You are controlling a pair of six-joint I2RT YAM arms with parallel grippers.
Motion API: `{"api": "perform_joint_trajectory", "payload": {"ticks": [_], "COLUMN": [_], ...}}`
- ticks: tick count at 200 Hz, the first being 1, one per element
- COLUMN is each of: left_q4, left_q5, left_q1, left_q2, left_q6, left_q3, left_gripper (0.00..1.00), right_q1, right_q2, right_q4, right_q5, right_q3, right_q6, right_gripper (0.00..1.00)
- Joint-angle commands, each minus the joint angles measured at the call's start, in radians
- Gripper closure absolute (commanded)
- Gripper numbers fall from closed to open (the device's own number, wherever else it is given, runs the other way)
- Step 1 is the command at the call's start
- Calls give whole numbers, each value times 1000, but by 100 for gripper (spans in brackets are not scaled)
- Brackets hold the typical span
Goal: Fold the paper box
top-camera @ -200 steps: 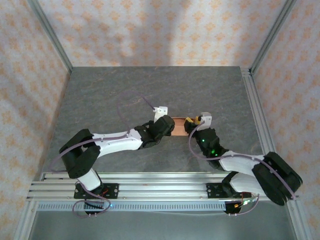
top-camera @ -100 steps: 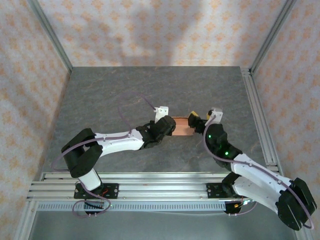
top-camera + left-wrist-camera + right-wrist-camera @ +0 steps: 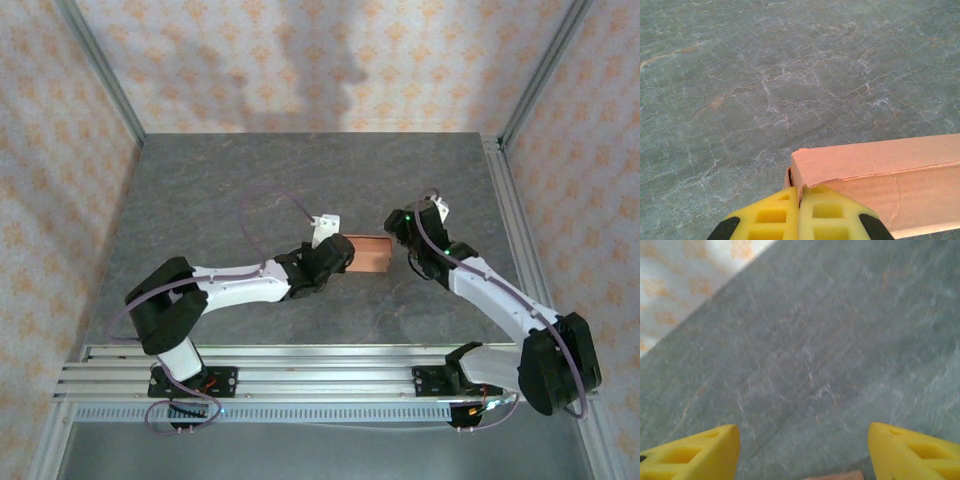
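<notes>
Now right pincer (image 3: 802, 440) lifted off paper box (image 3: 368, 253), left pincer (image 3: 800, 207) still clamped

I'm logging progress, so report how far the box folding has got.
Done: the paper box is no longer a flat sheet; it is a folded-over rectangle with a crease along it. In hand: the left gripper is shut on one corner, and the right gripper hangs open by the other end, holding nothing. Left: I cannot tell whether the ends are closed.
</notes>
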Motion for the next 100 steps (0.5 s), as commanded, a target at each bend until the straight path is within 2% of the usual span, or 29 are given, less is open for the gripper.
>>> {"api": "perform_joint_trajectory", "payload": {"ticks": [1,44,100], "left_q4": [-76,-100,-164], "left_q5": [-6,-11,-34], "left_q1": [-16,-15,-15], "left_q2": [41,52,45], "left_q6": [8,7,-15], "left_q3": [8,23,48], "left_gripper": [100,100,100], "right_q1": [-9,-9,-8], "right_q2": [22,37,113], "right_q4": [-54,15,98], "right_q5": [-67,-76,-86], "right_q3": [15,-59,-114], "right_q6": [41,78,115], "right_gripper": [46,59,64]}}
